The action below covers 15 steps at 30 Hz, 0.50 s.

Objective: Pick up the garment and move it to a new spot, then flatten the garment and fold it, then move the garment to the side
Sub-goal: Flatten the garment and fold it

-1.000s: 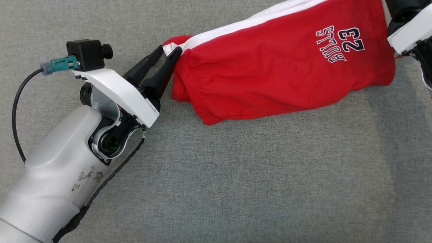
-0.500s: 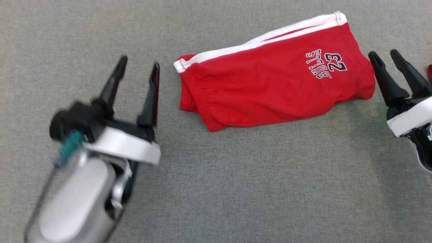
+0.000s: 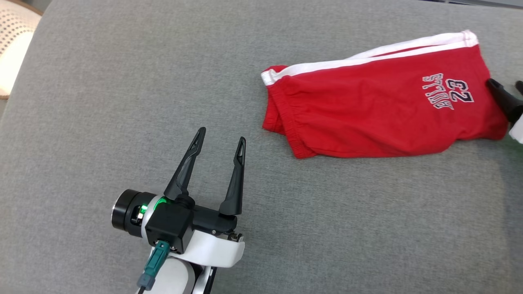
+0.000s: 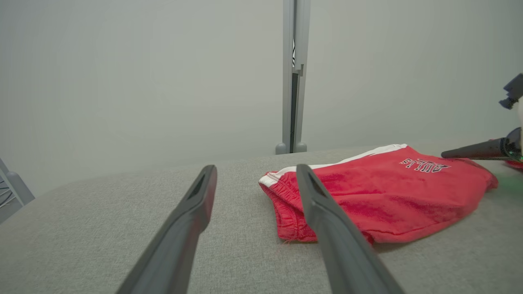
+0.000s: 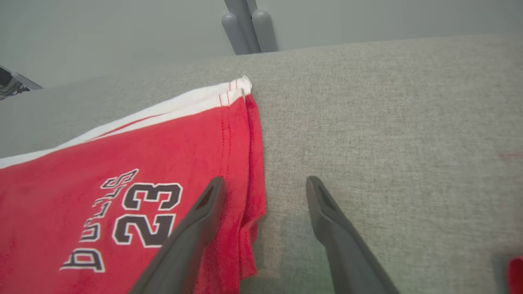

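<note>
Red Bulls shorts [image 3: 380, 118] lie folded at two o'clock; left gripper [image 3: 222, 135] and right gripper [image 3: 505, 84] gape wide and empty so the fold rests

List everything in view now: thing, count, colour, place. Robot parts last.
shorts: 1, red with a white stripe and "BULLS 23" print, lying on the cushion, right of centre
cushion: 1, grey fabric, under the shorts
woven item: 1, cream, upper left corner of the head view, off the cushion
post: 1, grey, upright behind the cushion
left gripper: 1, dark, jaws open, apart from the shorts, to their left
right gripper: 1, dark, jaws open, at the shorts' printed end
</note>
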### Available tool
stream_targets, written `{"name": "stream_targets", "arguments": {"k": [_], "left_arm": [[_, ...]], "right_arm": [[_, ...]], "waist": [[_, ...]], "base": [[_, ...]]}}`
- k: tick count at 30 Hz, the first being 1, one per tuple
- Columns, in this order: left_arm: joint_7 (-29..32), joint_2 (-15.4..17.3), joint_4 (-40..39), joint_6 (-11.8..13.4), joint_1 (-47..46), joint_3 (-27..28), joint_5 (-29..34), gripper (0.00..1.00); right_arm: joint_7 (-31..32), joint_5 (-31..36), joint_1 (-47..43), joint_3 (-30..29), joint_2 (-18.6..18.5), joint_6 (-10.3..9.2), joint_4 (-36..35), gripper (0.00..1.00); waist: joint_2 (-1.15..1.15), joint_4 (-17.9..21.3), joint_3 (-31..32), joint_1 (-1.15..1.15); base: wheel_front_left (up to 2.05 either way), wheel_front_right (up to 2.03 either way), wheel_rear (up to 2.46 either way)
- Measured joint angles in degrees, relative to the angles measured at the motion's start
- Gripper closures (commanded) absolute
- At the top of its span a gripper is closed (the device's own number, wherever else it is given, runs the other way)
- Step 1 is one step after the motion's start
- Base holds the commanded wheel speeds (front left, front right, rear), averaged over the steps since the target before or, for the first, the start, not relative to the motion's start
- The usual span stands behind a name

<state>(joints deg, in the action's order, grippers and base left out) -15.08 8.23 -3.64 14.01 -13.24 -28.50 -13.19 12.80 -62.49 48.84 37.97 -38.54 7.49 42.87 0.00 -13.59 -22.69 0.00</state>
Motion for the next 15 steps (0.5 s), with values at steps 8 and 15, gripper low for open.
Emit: {"name": "stream_targets", "arguments": {"k": [8,15], "left_arm": [[0.0,-2.5,1.5,-3.4,0.1,2.6,1.8,0.0],[0.0,-3.9,1.9,-5.5,0.8,4.6,2.8,0.0]], "right_arm": [[10.3,3.4,5.8,0.7,1.3,-0.01,6.7,0.0],[14.6,1.5,4.9,0.8,2.3,0.0,3.9,1.0]], "waist": [[0.0,-2.6,-1.1,0.0],[0.0,-1.8,-1.0,0.0]], "base": [[0.0,0.0,0.0],[0.0,0.0,0.0]]}}
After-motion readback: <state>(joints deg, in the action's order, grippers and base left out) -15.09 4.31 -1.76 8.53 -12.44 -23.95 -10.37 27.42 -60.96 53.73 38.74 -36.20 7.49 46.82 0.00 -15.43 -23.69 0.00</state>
